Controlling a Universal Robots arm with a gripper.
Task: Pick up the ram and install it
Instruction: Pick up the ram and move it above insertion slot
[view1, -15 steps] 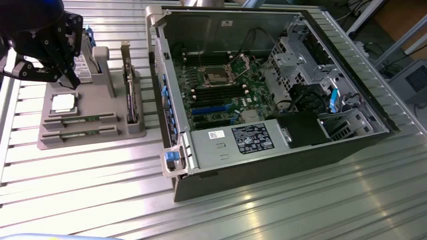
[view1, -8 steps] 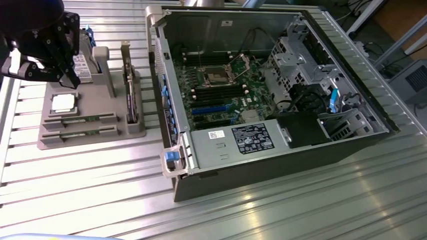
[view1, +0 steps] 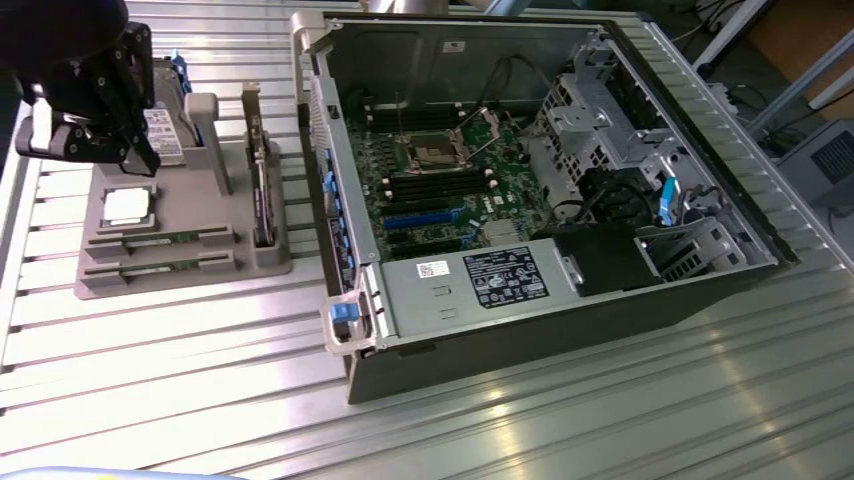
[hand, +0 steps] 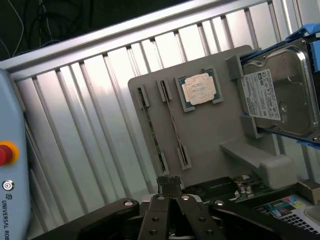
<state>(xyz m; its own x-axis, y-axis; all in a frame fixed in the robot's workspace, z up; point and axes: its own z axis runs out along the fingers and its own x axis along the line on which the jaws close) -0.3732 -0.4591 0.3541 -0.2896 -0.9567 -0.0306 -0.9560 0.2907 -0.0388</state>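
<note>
We see a ribbed aluminium table (view1: 561, 420). On it sit a grey parts holder (view1: 200, 215) toward the exterior view's left and an open computer case (view1: 561, 325) just beside it. A pale blue device (hand: 10, 190) may also rest there.

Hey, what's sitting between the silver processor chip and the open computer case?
In the exterior view, an upright dark card stands in the gray holder, between the chip and the case. Past the holder's edge there is bare table.

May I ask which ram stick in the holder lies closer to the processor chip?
The ram stick directly beside the processor chip; the other stick lies one slot further, by the holder's edge.
</note>
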